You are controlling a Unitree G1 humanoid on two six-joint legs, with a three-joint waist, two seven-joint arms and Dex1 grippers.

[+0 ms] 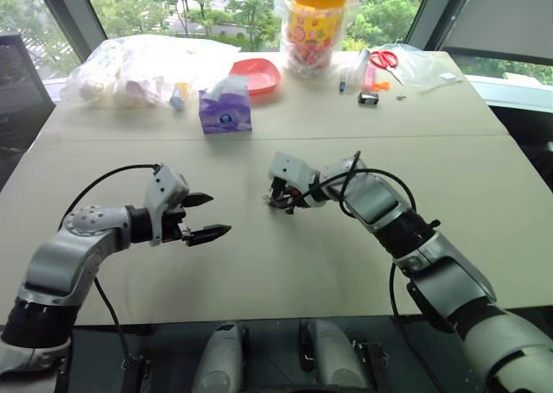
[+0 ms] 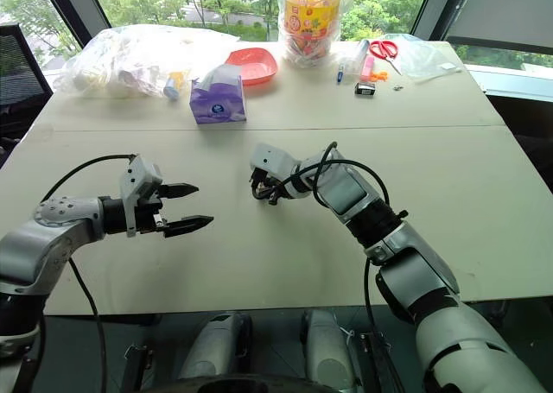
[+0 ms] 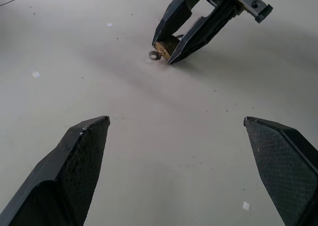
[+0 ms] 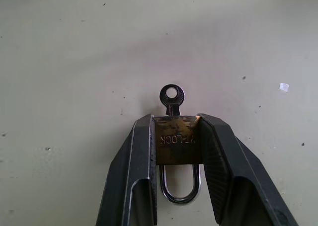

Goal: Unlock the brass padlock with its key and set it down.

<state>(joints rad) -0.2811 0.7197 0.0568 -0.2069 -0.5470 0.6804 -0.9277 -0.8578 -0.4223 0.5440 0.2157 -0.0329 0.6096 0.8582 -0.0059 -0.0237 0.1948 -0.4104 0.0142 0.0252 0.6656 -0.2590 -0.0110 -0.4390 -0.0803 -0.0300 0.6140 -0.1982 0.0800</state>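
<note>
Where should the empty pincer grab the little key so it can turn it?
Probably by the key's round head, the one part sticking out of the padlock. The right pincer clamps the padlock's sides, shackle toward the wrist, key pointing away. So the open left pincer should come from that far end and pinch the head's flat faces.

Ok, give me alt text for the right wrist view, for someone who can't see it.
The right gripper has its two black jaws closed on the sides of the brass padlock. The key sticks out of the padlock's far end, and the silvery shackle loops back between the jaws, above the pale table.
</note>
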